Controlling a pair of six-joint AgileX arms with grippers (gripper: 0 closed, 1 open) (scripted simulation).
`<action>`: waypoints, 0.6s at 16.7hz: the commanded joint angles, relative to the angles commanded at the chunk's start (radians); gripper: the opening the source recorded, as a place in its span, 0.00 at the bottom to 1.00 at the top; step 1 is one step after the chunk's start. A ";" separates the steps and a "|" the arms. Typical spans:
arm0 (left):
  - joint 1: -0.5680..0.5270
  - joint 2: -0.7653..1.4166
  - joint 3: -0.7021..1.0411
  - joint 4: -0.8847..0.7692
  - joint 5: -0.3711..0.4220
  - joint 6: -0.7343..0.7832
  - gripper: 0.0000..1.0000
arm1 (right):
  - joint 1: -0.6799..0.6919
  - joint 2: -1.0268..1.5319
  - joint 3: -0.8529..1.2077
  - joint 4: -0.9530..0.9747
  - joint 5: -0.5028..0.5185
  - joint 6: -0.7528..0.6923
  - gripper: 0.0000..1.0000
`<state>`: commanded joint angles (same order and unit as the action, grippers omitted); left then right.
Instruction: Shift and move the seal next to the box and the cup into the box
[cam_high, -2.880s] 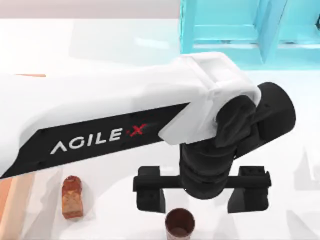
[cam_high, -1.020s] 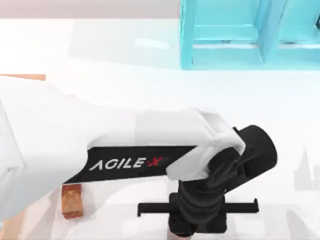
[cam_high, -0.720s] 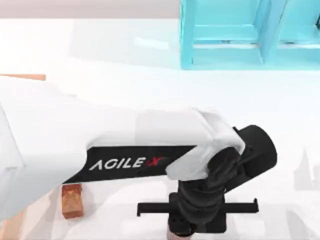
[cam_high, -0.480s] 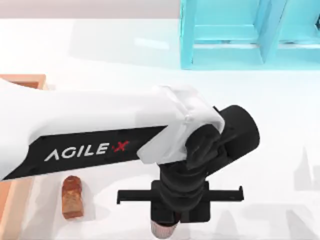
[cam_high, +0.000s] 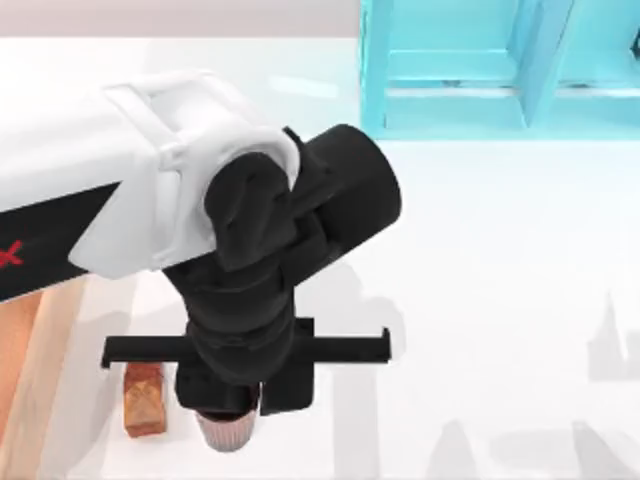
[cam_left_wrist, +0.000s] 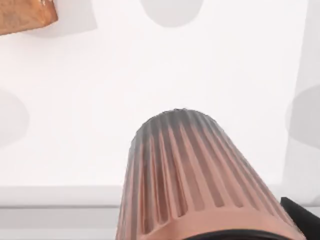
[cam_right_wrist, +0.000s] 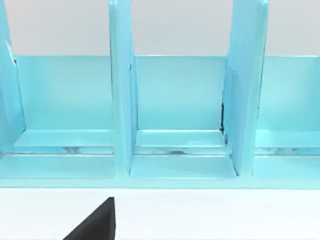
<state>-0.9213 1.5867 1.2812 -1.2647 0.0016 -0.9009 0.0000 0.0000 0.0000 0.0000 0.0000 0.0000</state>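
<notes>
White arm (cam_high: 90, 160), black wrist, black claw (cam_high: 228, 400), red marking.

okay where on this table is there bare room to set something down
The table is bare across its right half, from the blue shelf forward. It is crowded at the left, where the seal, cup and box sit close.

Turquoise shelf (cam_right_wrist: 180, 115) above white table (cam_right_wrist: 225, 215)

Ribbed cup (cam_high: 225, 430) held aloft, beside seal (cam_high: 143, 399); box (cam_high: 25, 350) leftward.
</notes>
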 joint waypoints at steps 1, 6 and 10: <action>0.000 0.000 0.000 0.000 0.000 0.000 0.00 | 0.000 0.000 0.000 0.000 0.000 0.000 1.00; 0.027 0.000 0.005 -0.001 0.003 0.033 0.00 | 0.000 0.000 0.000 0.000 0.000 0.000 1.00; 0.210 -0.016 -0.003 -0.013 0.016 0.214 0.00 | 0.000 0.000 0.000 0.000 0.000 0.000 1.00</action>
<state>-0.7112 1.5705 1.2787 -1.2775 0.0174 -0.6866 0.0000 0.0000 0.0000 0.0000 0.0000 0.0000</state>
